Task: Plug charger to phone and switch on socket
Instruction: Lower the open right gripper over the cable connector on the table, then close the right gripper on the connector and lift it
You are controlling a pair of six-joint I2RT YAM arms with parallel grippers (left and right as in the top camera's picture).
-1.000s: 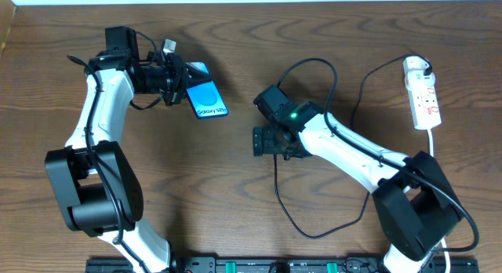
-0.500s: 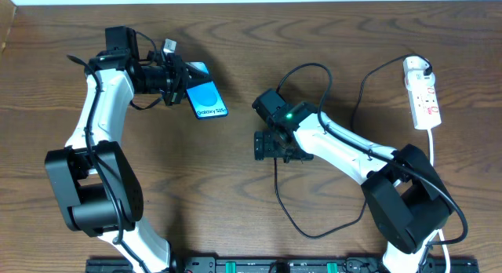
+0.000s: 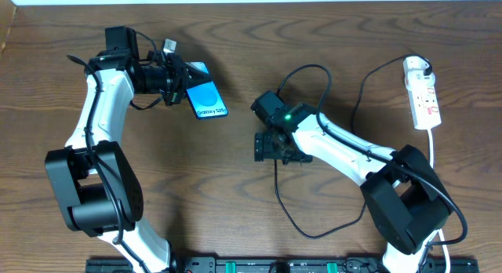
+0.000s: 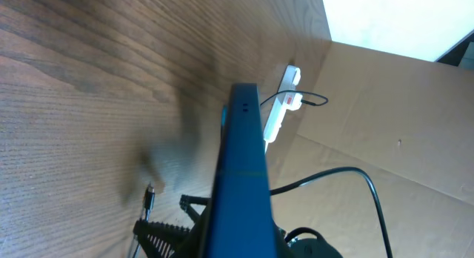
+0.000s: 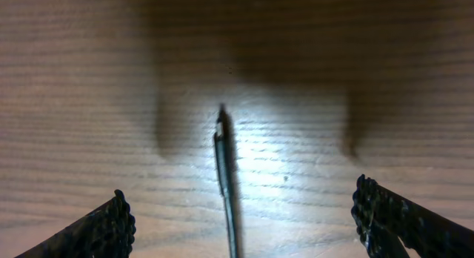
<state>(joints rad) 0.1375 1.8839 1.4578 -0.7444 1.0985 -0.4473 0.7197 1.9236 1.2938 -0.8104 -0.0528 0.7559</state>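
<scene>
Phone: slim, blue screen, "Galaxy S25" text.

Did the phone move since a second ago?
No. The phone stays put in the left gripper, just as far from the socket as before.

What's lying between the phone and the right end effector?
Between the phone and the right end effector, only bare table shows in the overhead view.
</scene>
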